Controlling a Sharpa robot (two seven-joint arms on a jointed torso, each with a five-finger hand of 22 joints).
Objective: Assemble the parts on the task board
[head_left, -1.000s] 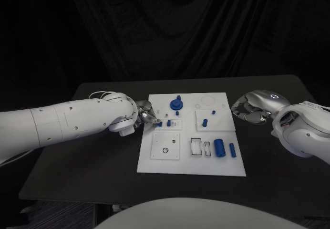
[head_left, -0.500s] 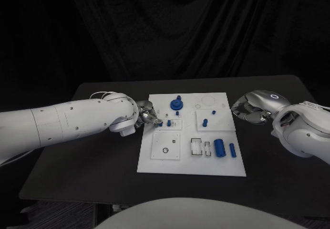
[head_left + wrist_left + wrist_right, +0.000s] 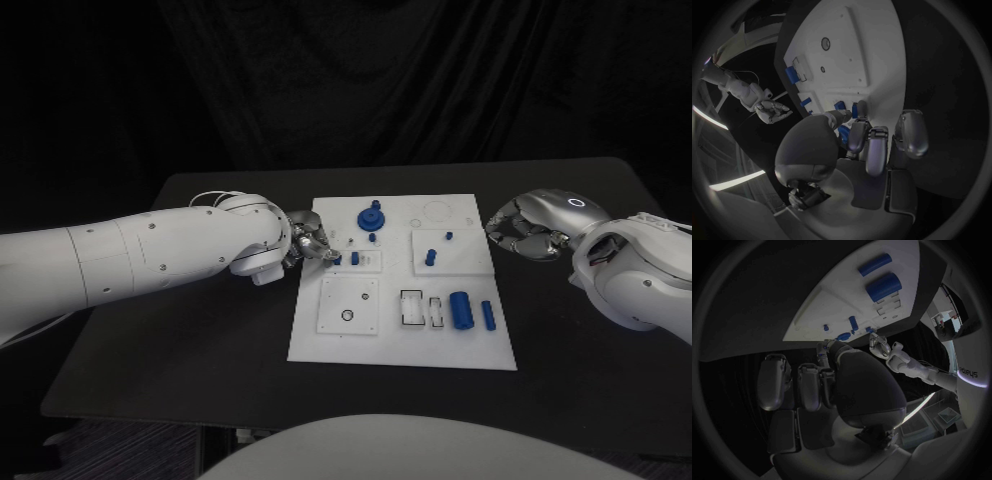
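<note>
Left hand: the left hand (image 3: 306,243) sits at the left edge of the task board (image 3: 361,345), fingers drawn together at a small blue peg (image 3: 336,260); the left wrist view shows fingertips (image 3: 856,136) against small blue pieces, but whether the peg is actually pinched I cannot tell
Task board: a white rectangular plate in the middle of the black table (image 3: 173,340), its long axis running away from the robot; it carries raised white square tiles and shallow outlined slots
Square tile, near left: a flat white tile (image 3: 348,305) with a small dark ring in it, lying between the left hand and the near edge of the board
Upright pegs: a short blue peg (image 3: 355,258) stands just beside the first one; another (image 3: 371,238) stands a little farther back; all point straight up
Blue knob: a round blue piece (image 3: 371,215) with a stub on top, upright, near the far edge of the board
Right tile pegs: two small blue pegs (image 3: 430,257) (image 3: 447,236) stand upright on the white square tile to the right
Large cylinder: a thick blue cylinder (image 3: 460,309) lies on its side, long axis running away from the robot, beside the outlined slots (image 3: 413,307)
Slim rod: a thin blue rod (image 3: 488,314) lies parallel to the cylinder, just right of it
Right hand: the right hand (image 3: 522,232) is off the board's right edge, fingers curled inward on nothing, apart from every part
</note>
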